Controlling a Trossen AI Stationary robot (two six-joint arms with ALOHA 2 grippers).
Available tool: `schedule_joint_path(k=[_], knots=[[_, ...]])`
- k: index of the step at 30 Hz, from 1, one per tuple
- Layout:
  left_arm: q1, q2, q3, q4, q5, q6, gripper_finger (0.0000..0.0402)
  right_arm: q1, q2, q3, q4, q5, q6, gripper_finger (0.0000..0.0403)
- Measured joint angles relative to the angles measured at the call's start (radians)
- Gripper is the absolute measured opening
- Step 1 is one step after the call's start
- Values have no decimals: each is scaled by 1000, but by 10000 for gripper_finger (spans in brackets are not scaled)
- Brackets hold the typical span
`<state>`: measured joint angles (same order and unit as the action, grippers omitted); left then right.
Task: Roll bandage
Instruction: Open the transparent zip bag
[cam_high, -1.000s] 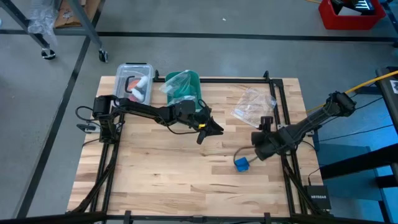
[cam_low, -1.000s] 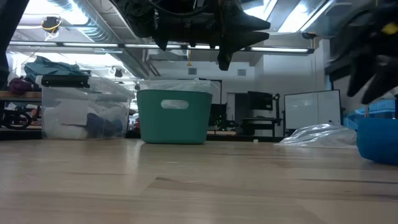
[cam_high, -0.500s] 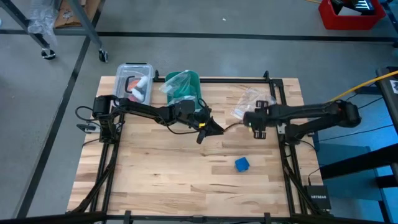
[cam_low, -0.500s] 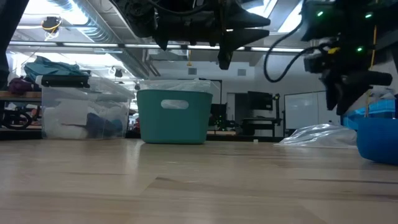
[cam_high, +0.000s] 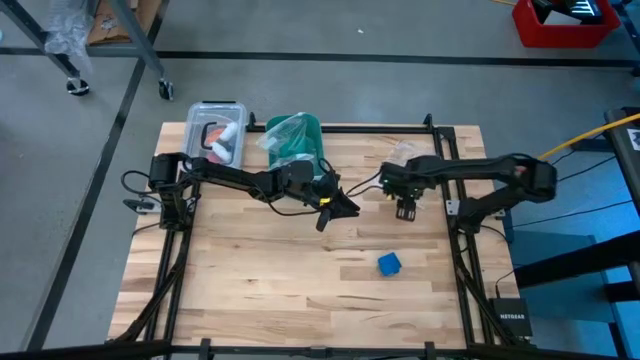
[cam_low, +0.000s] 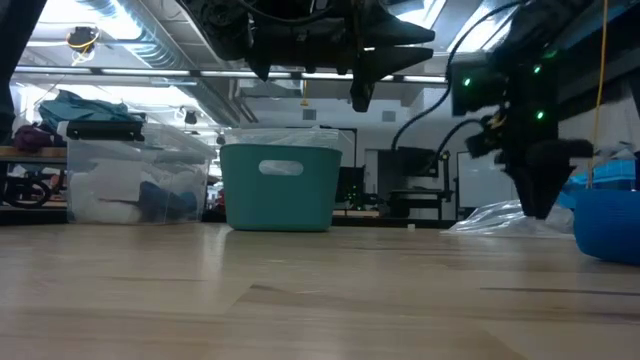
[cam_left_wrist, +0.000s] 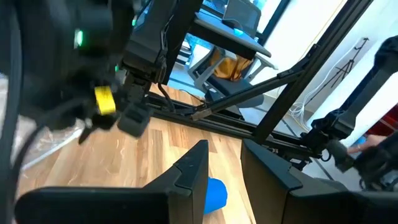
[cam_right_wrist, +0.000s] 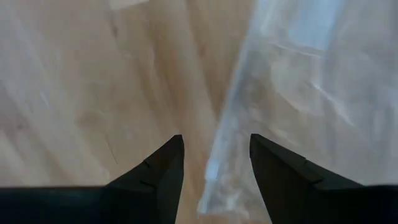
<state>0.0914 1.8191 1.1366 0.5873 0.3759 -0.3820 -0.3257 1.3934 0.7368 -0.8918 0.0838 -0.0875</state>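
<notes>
The bandage (cam_high: 389, 264) is a small bright blue roll that rests on the wooden table (cam_high: 250, 290), right of centre toward the near edge. It also shows at the right edge of the low view (cam_low: 608, 225) and past my left fingers (cam_left_wrist: 214, 194). My left gripper (cam_high: 345, 208) hangs level over the table's middle, open with nothing between its fingers (cam_left_wrist: 225, 155). My right gripper (cam_high: 405, 210) points down, open and empty (cam_right_wrist: 214, 146). It stands farther back than the roll, above the edge of a clear plastic bag (cam_right_wrist: 298, 93).
A teal bin (cam_high: 295, 140) lined with plastic and a clear lidded box (cam_high: 220, 130) stand at the far edge. The clear plastic bag (cam_high: 415, 160) lies at the far right. Black frame rails (cam_high: 455, 190) run along the table's sides.
My right gripper has swung away from the blue roll toward the far edge. It has turned to point down and sunk over the plastic bag's edge. The roll has stayed where it was.
</notes>
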Motion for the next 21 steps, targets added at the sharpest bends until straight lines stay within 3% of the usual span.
schedule_joint_path(k=[3, 8, 17, 21], knots=[[0, 0, 0, 0, 2, -3, 86, -1, 78, 0, 27, 32, -17, 184], [0, 0, 0, 0, 10, -4, 86, -2, 153, 0, 29, 195, -34, 184], [0, 0, 0, 0, 10, -1, 86, -1, 209, 3, 61, 307, -25, 182], [0, 0, 0, 0, 10, -3, 86, 0, 225, 4, 69, 319, -25, 144]])
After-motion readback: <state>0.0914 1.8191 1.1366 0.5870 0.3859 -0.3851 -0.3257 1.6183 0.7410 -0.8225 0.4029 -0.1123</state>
